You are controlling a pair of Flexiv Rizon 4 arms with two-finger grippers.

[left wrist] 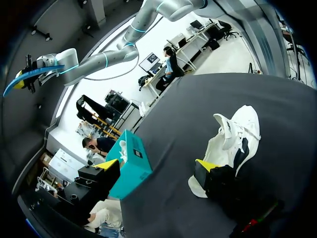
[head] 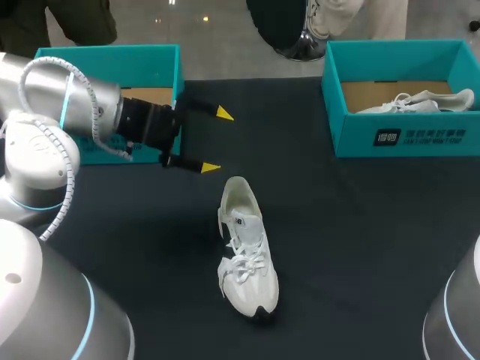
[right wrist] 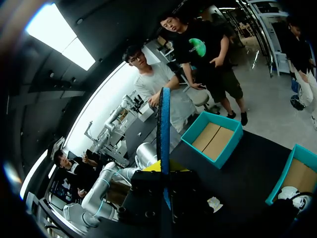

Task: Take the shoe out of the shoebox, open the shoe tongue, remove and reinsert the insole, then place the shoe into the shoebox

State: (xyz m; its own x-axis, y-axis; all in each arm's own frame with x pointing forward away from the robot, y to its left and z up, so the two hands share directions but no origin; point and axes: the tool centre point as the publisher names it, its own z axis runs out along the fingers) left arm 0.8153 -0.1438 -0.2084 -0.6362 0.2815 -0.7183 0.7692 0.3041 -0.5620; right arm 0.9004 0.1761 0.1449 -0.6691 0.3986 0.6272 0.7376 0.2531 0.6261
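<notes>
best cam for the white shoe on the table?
Head view: the whole white shoe shows from above, uncovered. Left wrist view has it close, but the left gripper hides its near end. Right wrist view: at most a tiny white scrap, hard to tell.

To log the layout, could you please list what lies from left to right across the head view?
left teal shoebox → left gripper → white shoe on the table → right teal shoebox with a second white shoe inside.

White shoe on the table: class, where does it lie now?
In the head view, the white shoe lies mid-table, outside the left shoebox and the right shoebox, its heel close to the open left gripper.
</notes>
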